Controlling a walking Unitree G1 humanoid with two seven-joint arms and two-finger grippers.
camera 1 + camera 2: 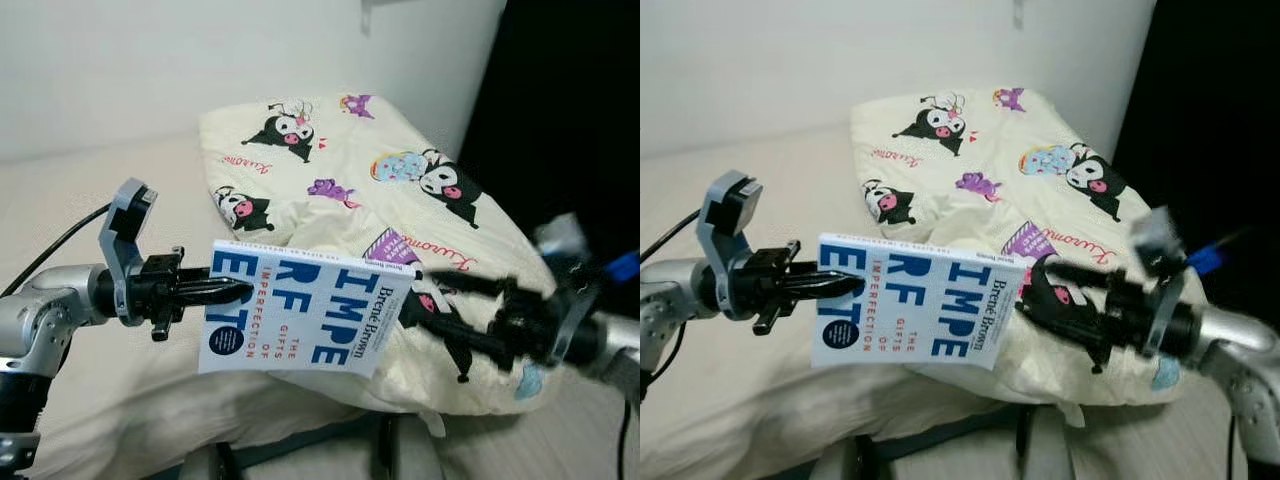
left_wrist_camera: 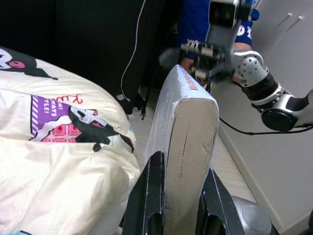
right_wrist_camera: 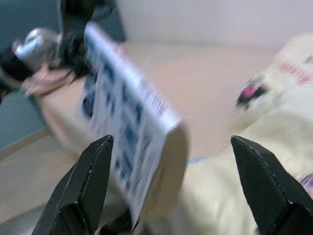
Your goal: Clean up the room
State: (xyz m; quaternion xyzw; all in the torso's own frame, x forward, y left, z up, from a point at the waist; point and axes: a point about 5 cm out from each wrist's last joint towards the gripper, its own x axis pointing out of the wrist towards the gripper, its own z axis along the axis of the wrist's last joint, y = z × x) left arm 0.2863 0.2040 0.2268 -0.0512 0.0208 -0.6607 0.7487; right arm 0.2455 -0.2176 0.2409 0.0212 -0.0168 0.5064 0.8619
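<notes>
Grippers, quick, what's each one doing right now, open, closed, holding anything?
Left gripper: shut on the book, holding it above the bed edge.
Right gripper: open, fingers spread at the book's top end.

Left gripper (image 2: 180, 205) sits at the bottom centre of the frame, its two black fingers (image 2: 146, 196) clamped on the near edge of a book (image 2: 188, 127), page block facing the camera, red lettering running up the spine. At the book's far end, upper centre, the right gripper (image 2: 205, 61) is blurred, its silver arm trailing off to the right. A cream cartoon-print pillow (image 2: 58, 166) takes the left half; black curtain (image 2: 88, 39) upper left
</notes>
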